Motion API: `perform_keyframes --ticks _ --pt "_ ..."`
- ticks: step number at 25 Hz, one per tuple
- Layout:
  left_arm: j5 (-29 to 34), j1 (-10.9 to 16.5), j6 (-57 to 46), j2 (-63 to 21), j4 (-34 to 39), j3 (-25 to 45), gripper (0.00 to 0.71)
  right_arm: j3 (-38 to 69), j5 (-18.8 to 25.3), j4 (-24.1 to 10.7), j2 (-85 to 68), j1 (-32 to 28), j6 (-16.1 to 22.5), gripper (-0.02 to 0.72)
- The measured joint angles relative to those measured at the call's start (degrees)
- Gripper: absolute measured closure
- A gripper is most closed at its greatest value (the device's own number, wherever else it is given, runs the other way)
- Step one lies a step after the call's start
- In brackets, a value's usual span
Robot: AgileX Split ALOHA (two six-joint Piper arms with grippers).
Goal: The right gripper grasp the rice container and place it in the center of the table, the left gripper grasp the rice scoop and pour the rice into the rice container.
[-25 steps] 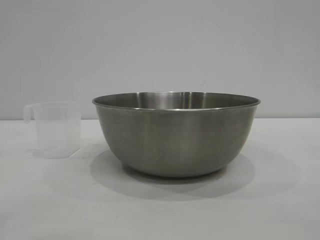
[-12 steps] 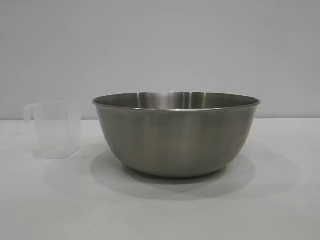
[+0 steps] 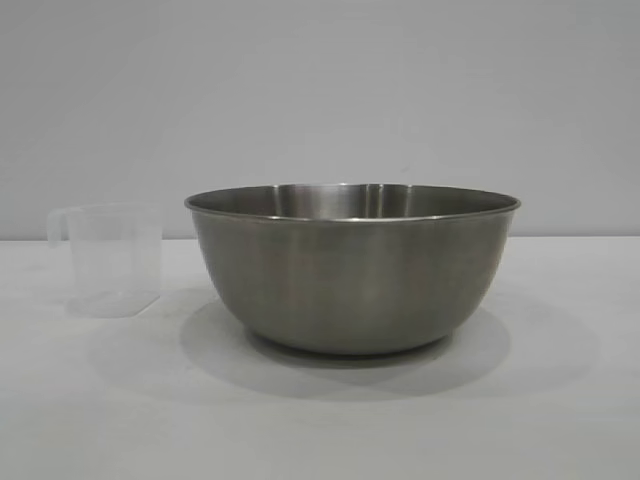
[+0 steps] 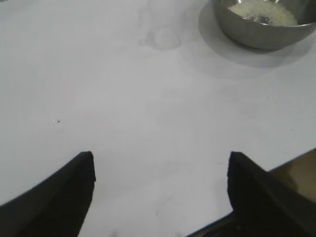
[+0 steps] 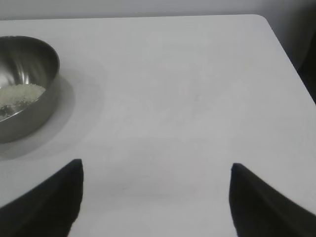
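The rice container [image 3: 352, 270] stands upright on the white counter [image 3: 320, 420], roughly central in the exterior view. Both wrist views show the rice [image 4: 261, 12] lying as a pale heap inside it. The rice scoop [image 3: 108, 260] stands upright just beside the container on the left arm's side, apart from it, handle turned away from the bowl. It appears empty, though its clear wall makes this hard to confirm.

Left claw [image 4: 160, 163]: fingers spread wide, nothing between them, positioned over bare counter well apart from scoop and container. Right claw [image 5: 155, 170]: likewise released and empty, over bare counter with the container off to one side.

Judgement: placing and pouring look complete, and the step in hand is retreat to rest. To finish well, both arms should hold clear of the bowl rim and the light scoop, which would tip at a slight knock, and make no sweep across the counter.

Limits of inspection: neither arm appears in the exterior view. That view is level, so the container's interior is hidden from it. Each wrist view crops the container at the frame edge. In the left wrist view the scoop [image 4: 165, 37] is only a faint outline against the white surface. Stray grains on the counter cannot be ruled out.
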Motion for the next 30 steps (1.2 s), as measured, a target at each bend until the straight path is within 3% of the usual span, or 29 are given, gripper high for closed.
perform_keyframes --ticks 21,23,25,30 --pt "-2.48 0.0 0.58 0.0 -1.26 1.7 0.215 0.0 0.0 0.0 0.0 0.0 -0.1 0.156" --pt "-2.48 1.97 0.58 -0.13 -1.26 1.7 0.215 0.0 0.0 0.0 0.0 0.0 -0.1 0.156" --pt "-2.48 5.72 0.58 -0.26 -1.26 1.7 0.215 0.0 0.0 0.0 0.0 0.0 -0.1 0.156" --pt "-2.48 16.88 0.58 -0.26 -1.26 1.7 0.215 0.0 0.0 0.0 0.0 0.0 -0.1 0.156"
